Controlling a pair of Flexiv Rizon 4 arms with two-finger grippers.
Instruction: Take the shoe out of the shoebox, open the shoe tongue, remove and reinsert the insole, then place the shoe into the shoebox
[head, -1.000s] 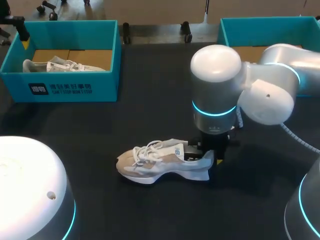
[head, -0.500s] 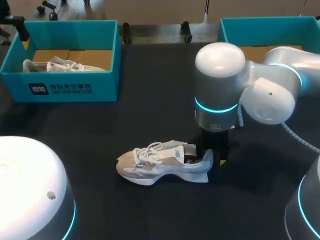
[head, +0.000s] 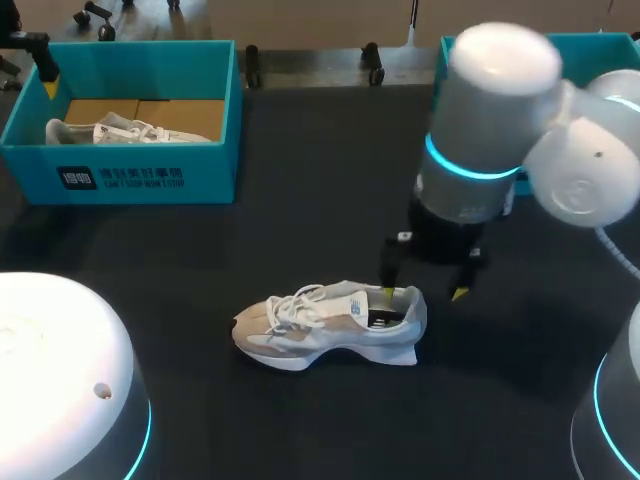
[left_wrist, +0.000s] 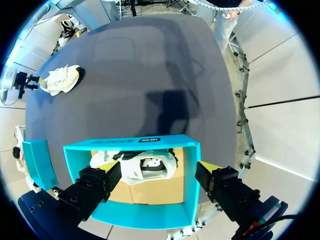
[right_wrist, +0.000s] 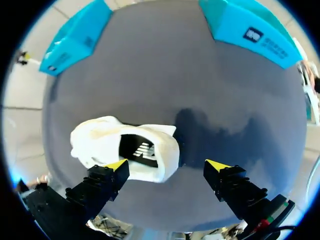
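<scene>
A white and beige shoe (head: 330, 325) lies on its sole on the dark table, toe to the left, and shows in the right wrist view (right_wrist: 125, 147) with its dark insole (right_wrist: 141, 149) inside. My right gripper (head: 424, 292) hangs open just above the heel, holding nothing; in its own view (right_wrist: 167, 165) one finger is over the heel. My left gripper (left_wrist: 159, 166) hovers open above the left shoebox (left_wrist: 145, 145), which holds a second white shoe (left_wrist: 142, 167). From the head view this box (head: 130, 175) is at the back left.
A second teal shoebox (head: 610, 48) stands at the back right, partly hidden by my right arm. Bare dark table lies between the boxes and around the shoe.
My right gripper has opened and let go of the shoe's heel, then risen and shifted right. The shoe has settled flat. The left arm has not moved.
</scene>
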